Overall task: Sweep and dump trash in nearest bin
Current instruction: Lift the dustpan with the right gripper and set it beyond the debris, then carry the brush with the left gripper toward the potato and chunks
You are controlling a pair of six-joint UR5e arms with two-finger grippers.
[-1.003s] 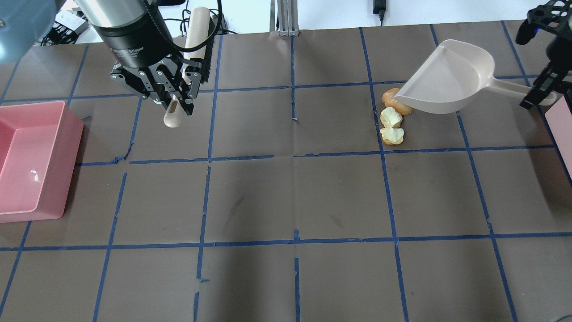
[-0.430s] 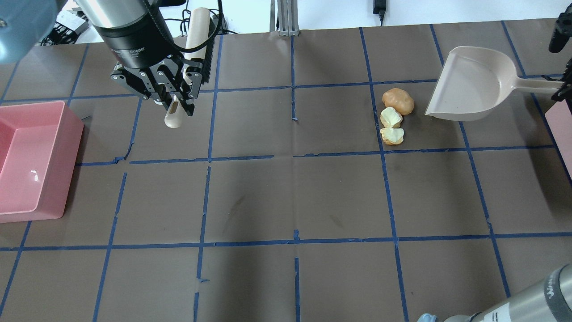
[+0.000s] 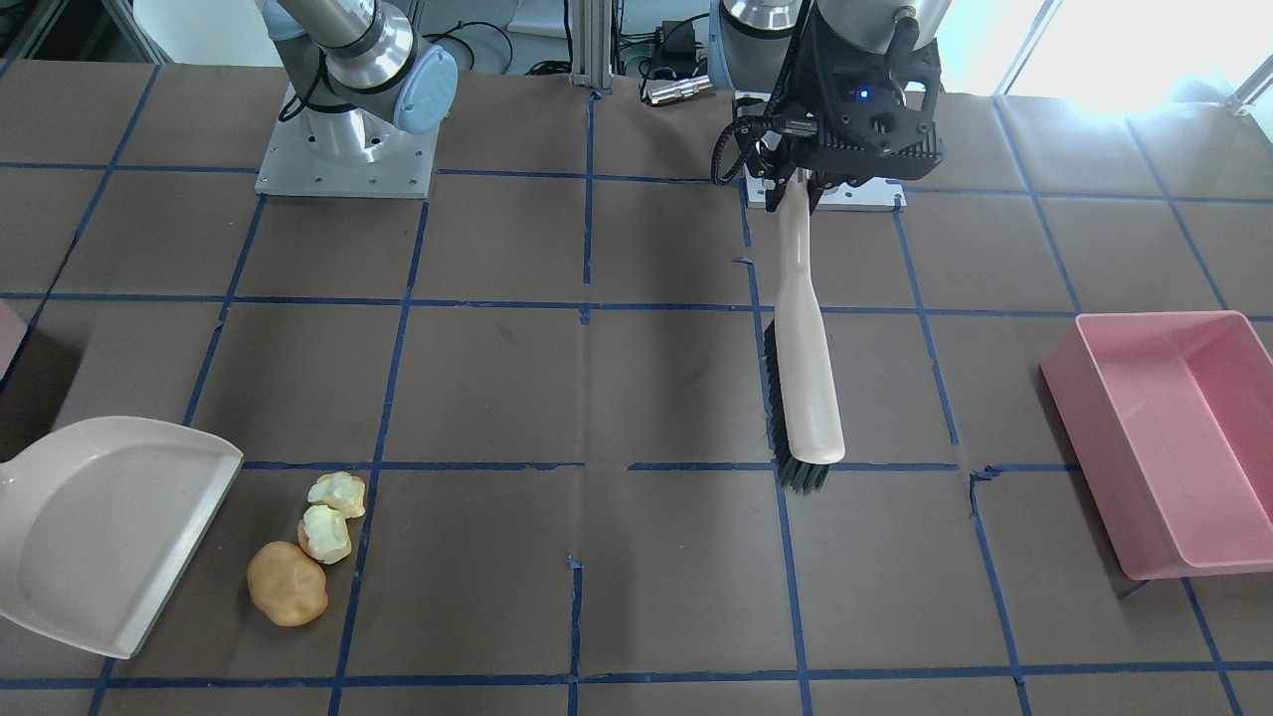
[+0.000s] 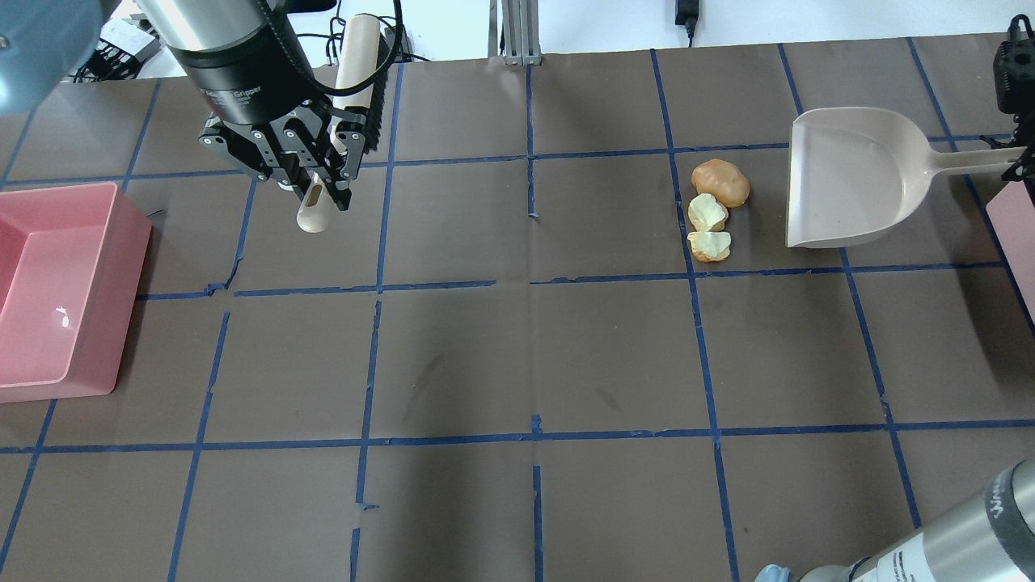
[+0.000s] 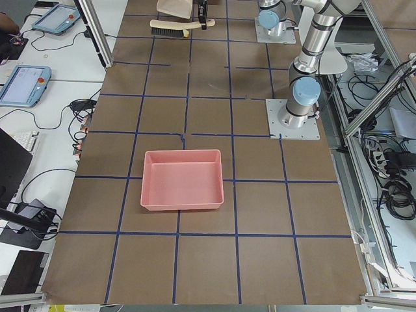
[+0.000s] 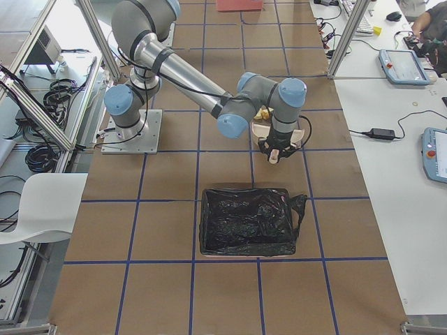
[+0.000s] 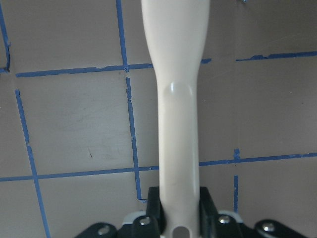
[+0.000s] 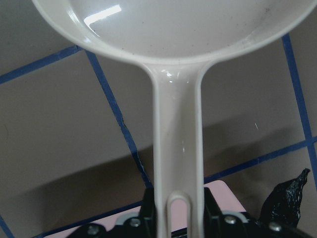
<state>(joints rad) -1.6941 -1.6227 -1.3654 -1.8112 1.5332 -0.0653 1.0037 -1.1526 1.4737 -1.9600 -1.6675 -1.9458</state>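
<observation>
Trash lumps (image 4: pixel 710 212), one orange-brown and two pale, lie near the beige plastic dustpan (image 4: pixel 849 178) our right gripper (image 8: pixel 178 208) clamps by its handle, while our left gripper (image 4: pixel 317 187) clasps the cream long-handled brush (image 3: pixel 806 378).

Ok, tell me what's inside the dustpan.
Nothing: the dustpan shows a bare inner floor. The three trash pieces lie on the table just outside its open edge. The table beneath the pan is hidden.
</observation>
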